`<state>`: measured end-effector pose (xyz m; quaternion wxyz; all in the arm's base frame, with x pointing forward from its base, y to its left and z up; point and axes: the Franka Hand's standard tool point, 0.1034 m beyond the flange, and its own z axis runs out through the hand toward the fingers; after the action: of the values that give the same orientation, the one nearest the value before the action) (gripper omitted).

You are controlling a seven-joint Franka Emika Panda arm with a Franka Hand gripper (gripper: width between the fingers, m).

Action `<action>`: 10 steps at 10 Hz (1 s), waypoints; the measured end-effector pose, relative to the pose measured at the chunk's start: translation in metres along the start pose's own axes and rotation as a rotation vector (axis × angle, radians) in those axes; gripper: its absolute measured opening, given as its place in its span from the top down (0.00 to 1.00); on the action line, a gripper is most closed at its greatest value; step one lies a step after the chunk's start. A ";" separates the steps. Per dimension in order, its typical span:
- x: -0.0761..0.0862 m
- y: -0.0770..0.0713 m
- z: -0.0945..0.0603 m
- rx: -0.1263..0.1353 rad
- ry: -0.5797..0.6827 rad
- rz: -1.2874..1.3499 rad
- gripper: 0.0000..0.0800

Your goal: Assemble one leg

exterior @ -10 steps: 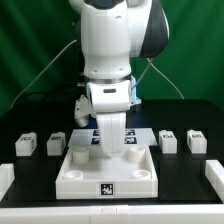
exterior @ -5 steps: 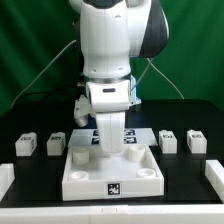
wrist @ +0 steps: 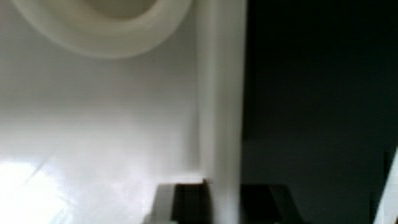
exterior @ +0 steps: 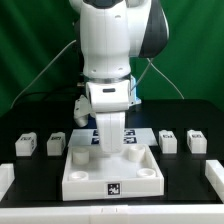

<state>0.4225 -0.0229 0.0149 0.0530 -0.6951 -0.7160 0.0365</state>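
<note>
The white square tabletop [exterior: 108, 172] lies near the table's front, with round corner holes. My gripper [exterior: 110, 143] points straight down at its far wall. In the wrist view my gripper [wrist: 222, 190] has its dark fingers [wrist: 185, 204] on either side of that thin white wall, touching it, with the tabletop's floor [wrist: 89, 120] and one corner hole [wrist: 125, 20] beside them. Four legs stand apart from the tabletop: two on the exterior view's left [exterior: 25, 146] [exterior: 57, 144] and two on its right [exterior: 168, 142] [exterior: 196, 141]. None is held.
The marker board [exterior: 86, 137] lies just behind the tabletop, partly hidden by my gripper. White rail pieces sit at the table's front corners, left [exterior: 5, 176] and right [exterior: 216, 174]. The arm's bulk [exterior: 108, 50] hides the table's back middle.
</note>
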 end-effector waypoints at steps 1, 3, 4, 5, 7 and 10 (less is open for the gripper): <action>0.002 0.006 -0.001 -0.007 0.002 0.000 0.92; 0.018 0.025 -0.004 -0.024 0.009 0.008 0.92; 0.030 0.033 -0.005 -0.028 0.014 0.020 0.92; 0.043 0.042 -0.007 -0.037 0.019 0.028 0.92; 0.070 0.059 -0.008 -0.051 0.033 0.037 0.92; 0.088 0.076 -0.008 -0.069 0.045 0.046 0.92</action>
<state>0.4968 0.0667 0.0158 0.0441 -0.7134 -0.6994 -0.0025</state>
